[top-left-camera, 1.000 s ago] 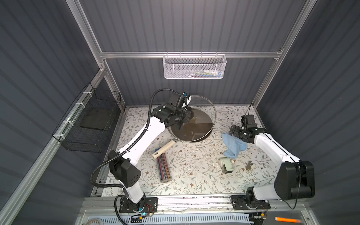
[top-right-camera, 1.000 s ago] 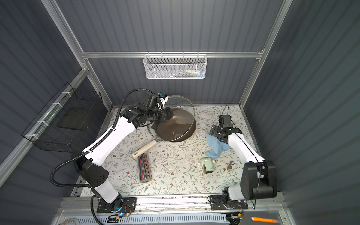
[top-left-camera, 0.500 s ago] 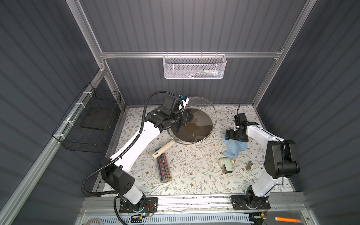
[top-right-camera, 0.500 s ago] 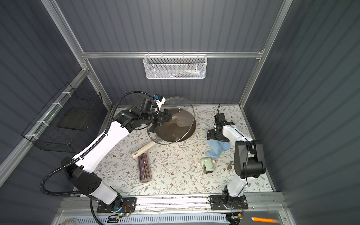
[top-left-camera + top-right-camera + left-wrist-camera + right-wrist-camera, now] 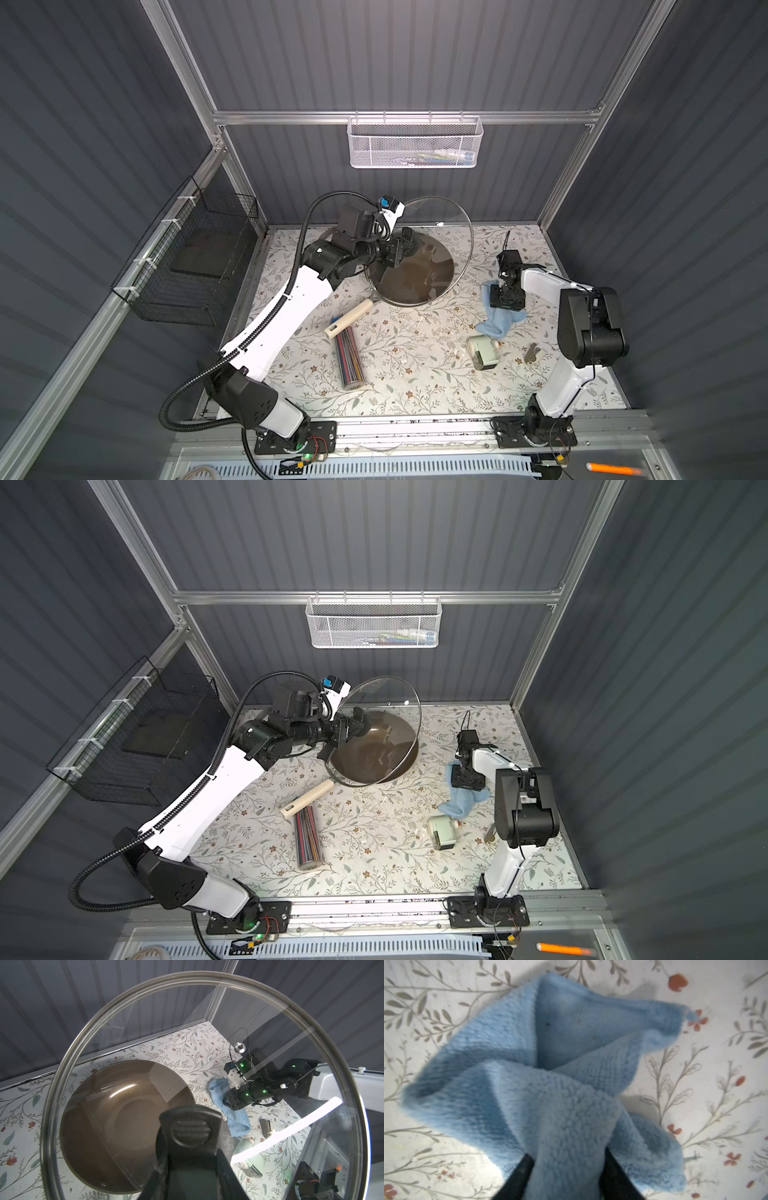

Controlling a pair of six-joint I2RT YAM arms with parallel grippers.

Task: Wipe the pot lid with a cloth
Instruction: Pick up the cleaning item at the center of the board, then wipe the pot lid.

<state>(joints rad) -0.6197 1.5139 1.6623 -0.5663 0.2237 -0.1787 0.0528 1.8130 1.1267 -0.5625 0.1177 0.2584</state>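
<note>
Looks down, in a top view, on a table (image 5: 415, 382) under a matt cream sheet printed with grey leafy sprigs and small red flowers. Shows the pot lid (image 5: 438, 222), a large round dome of clear glass with a thin metal rim, raised and tilted on edge above a dark brown pan (image 5: 405, 762) at the back of the table. Shows the left gripper (image 5: 401, 249) clamped narrow on the lid's black handle (image 5: 193, 1126). Places the cloth (image 5: 500, 324), soft light blue terry, crumpled on the table to the right of the pan, with the right gripper (image 5: 505, 305) pointing down onto its far end. Takes in also the pan's cream handle (image 5: 349, 318), a clear tube of coloured sticks (image 5: 349, 359) just beside it, a pale green and white roll-shaped object (image 5: 484, 351) near the cloth, a white mesh basket (image 5: 413, 143) on the back wall with contents too small to read, and a black wire basket (image 5: 195, 266) on the left wall.

Looks, from the left wrist, straight through the glass. Shows the ribbed, glossy handle gripped between two dark fingers (image 5: 226, 1176), and beyond it the smooth round pan and the cloth under the other arm.

Fills the right wrist view with fuzzy blue pile, slightly blurred. Shows one bunched fold between two black fingers (image 5: 521, 1176), the rest draped loose over the floral sheet
</note>
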